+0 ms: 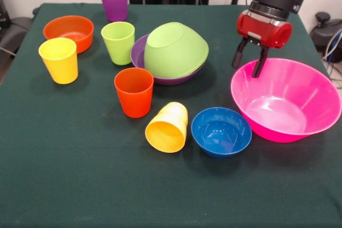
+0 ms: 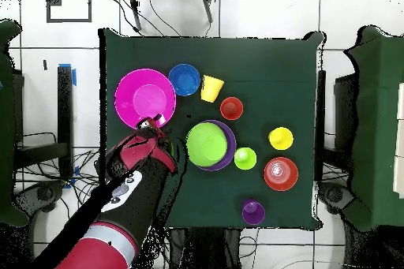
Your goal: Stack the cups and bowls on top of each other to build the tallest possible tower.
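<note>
We are working over the counter (image 1: 64, 185) with nearly everything unstacked. The pink bowl (image 1: 299, 126), at four o'clock in the front view, is the widest piece and, we judge, the natural base. Our gripper (image 1: 249, 63) is hanging at its far rim, fingers apart and holding nothing. At the centre, the green bowl (image 1: 176, 49) is lying tipped inside the purple bowl (image 1: 140, 52), the only nesting so far. The blue bowl (image 1: 221, 131) is sitting at four o'clock and the orange bowl (image 1: 68, 31) at ten. Five cups are scattered; the yellow-orange cup (image 1: 168, 127) is lying on its side. Next we are probably needing a firm rim grasp.
</note>
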You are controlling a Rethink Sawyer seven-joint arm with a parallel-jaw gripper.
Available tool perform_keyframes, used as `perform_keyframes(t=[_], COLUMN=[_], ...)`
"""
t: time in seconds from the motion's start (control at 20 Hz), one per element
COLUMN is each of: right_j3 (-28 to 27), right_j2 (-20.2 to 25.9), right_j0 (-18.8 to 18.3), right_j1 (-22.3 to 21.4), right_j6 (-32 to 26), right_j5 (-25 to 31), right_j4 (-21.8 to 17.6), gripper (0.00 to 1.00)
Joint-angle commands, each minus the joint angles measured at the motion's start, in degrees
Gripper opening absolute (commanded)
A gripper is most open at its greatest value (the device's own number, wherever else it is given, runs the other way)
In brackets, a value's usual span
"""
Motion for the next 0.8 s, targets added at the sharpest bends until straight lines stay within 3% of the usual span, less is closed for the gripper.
perform_keyframes(t=[0.05,0.8], right_j3=[-1.6,-0.6], right_j2=[6.4,8.1], right_j0=[-1.3,-2.9], right_j1=[1.1,-0.5], right_j6=[-0.4,-1.0], right_j5=[-0.8,-0.7], right_j4=[-0.6,-1.4], gripper=[1.00,1.00])
